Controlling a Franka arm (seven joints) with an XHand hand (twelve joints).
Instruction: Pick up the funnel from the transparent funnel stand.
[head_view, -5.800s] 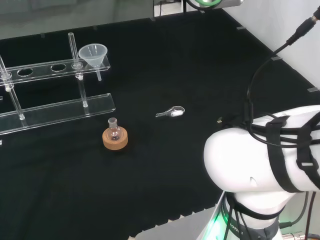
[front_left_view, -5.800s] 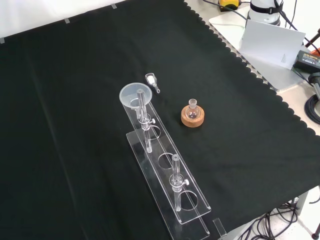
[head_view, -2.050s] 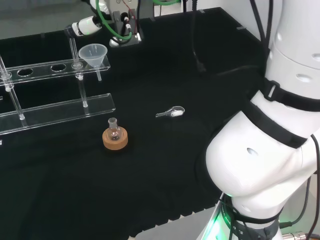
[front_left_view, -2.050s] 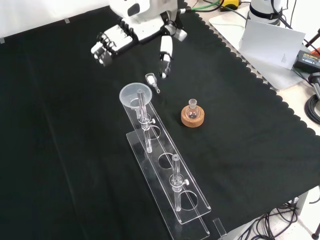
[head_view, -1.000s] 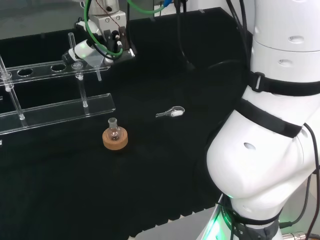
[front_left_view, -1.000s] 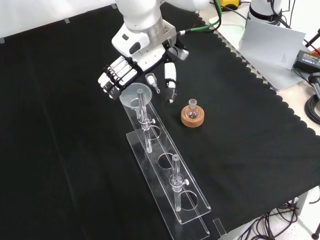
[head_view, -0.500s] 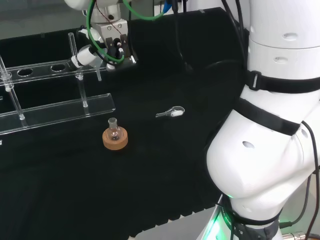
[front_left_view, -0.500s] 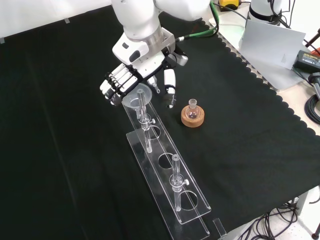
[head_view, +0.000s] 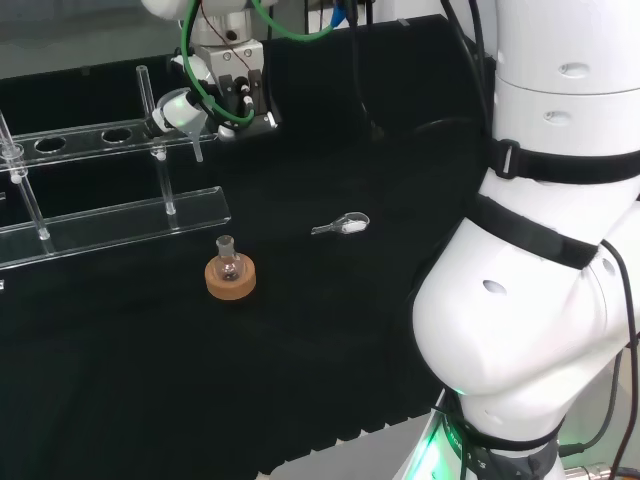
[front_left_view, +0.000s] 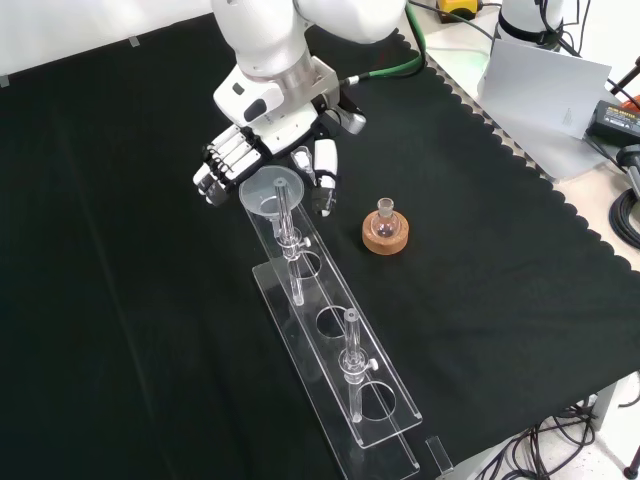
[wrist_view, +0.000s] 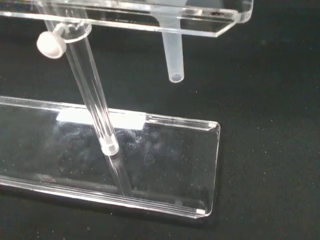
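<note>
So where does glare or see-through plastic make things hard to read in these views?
Wrist view: bright reflections smear the stand's base plate, though the funnel's stem reads clearly. Front view: the funnel is a pale ring beside the hand. Head view: the funnel blends into the hand.

In the front view, a funnel stand (front_left_view: 335, 385) runs along the tabletop (front_left_view: 120, 300) from the lower right up toward the middle. A funnel (front_left_view: 272, 193) sits in the hole at the stand's far end. The hand (front_left_view: 262, 150) is just behind the funnel, with fingers (front_left_view: 222, 165) to the funnel's left and the thumb (front_left_view: 324, 185) to its right. Right of the stand, a small flask (front_left_view: 385, 217) rests on a cork ring (front_left_view: 386, 238). In the head view, a scoop (head_view: 342, 225) lies on the tabletop to the right of the flask. In the wrist view, the funnel's stem (wrist_view: 173, 55) hangs below the stand's upper shelf, above its base plate (wrist_view: 165, 165).
</note>
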